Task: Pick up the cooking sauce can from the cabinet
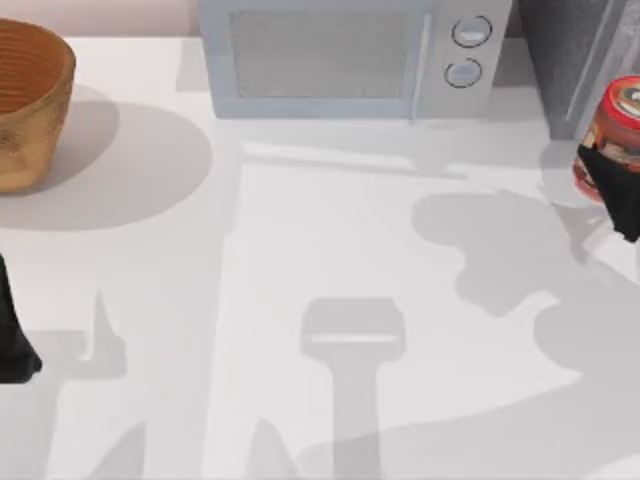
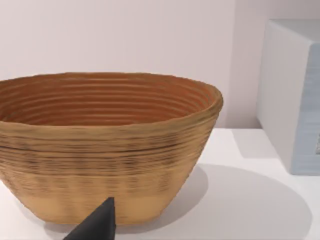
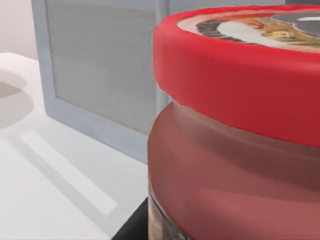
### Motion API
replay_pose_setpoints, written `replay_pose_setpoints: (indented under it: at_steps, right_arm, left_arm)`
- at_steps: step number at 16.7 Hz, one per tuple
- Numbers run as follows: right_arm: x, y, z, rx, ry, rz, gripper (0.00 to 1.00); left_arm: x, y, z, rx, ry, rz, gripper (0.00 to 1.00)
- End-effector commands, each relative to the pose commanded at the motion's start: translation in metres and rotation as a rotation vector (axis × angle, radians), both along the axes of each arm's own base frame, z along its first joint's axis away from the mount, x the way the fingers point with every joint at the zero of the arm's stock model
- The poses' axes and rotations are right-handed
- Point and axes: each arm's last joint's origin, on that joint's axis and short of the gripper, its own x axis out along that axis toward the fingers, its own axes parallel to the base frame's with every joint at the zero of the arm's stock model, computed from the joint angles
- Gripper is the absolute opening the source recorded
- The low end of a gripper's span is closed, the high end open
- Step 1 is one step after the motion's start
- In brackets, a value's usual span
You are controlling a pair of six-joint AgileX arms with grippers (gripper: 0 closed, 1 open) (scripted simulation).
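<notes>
Closest to our right wrist camera looms the cooking sauce can [image 3: 235, 135], its red lid and reddish side so near that most of it is cut off, with only a sliver of dark finger [image 3: 132, 231] visible beneath it. From above, the can [image 1: 618, 125] sits at the right edge of the table [image 1: 320, 260], just in front of the dark speckled cabinet [image 1: 575, 50], and our right hand [image 1: 612, 188] is clamped around its lower side; both are partly cropped by the picture's edge. We cannot make out whether the can rests on the table or hangs above it. Our left hand [image 1: 15, 345] is parked at the left edge, mostly out of sight, and we cannot tell how far its fingers stand apart; one dark fingertip [image 2: 97, 225] points toward the woven basket [image 2: 107, 145]. A blue-grey microwave [image 1: 350, 55] stands at the back of the white table, against a pale wall [image 2: 125, 35].
</notes>
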Motion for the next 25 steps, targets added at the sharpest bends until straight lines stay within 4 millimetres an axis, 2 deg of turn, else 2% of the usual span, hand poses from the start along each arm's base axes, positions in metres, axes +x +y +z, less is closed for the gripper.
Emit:
replay_pose_setpoints:
  at_steps: [3, 5, 9, 22, 25]
  right_arm:
    - [0.023, 0.022, -0.013, 0.001, 0.0, 0.005, 0.0]
    - [0.032, 0.034, -0.02, 0.001, 0.003, 0.012, 0.0]
    - [0.032, 0.035, -0.021, 0.001, 0.003, 0.012, 0.0]
    - [0.032, 0.035, -0.021, 0.001, 0.003, 0.012, 0.98]
    - [0.032, 0.035, -0.021, 0.001, 0.003, 0.012, 1.0]
  left_arm:
    - [0.0, 0.0, 0.0, 0.0, 0.0, 0.0, 1.0]
    - [0.0, 0.0, 0.0, 0.0, 0.0, 0.0, 1.0]
    - [0.0, 0.0, 0.0, 0.0, 0.0, 0.0, 1.0]
    - [0.0, 0.0, 0.0, 0.0, 0.0, 0.0, 1.0]
    - [0.0, 0.0, 0.0, 0.0, 0.0, 0.0, 1.0]
